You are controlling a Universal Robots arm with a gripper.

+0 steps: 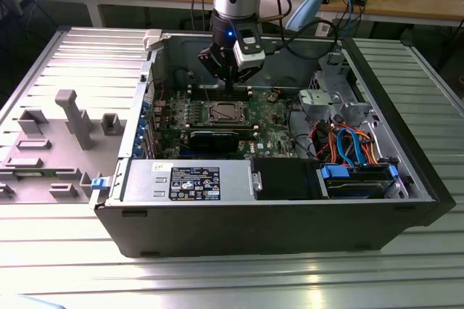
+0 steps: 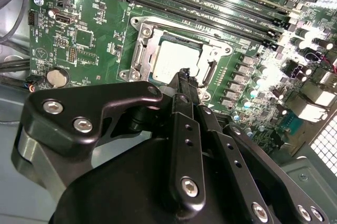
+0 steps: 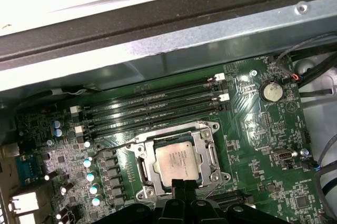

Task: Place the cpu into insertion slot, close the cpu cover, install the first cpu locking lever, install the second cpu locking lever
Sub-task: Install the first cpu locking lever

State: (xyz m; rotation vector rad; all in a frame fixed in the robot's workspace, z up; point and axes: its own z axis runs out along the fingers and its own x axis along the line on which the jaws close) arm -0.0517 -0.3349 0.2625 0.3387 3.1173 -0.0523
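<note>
The cpu, a dull silver square chip, lies flat in the insertion slot on the green motherboard; in the second wrist view the cpu is partly hidden by my fingers. The cpu cover, a thin metal frame, lies down around the chip. A thin wire locking lever stands raised at the socket's corner beside the memory slots. My gripper hovers just above the socket's near edge, shut and holding nothing. In the exterior view my gripper hangs over the socket inside the open case.
Long black memory slots run beside the socket toward the case wall. A black graphics card, a power supply, a grey drive cage and coloured cables fill the case. A coin battery sits on the board.
</note>
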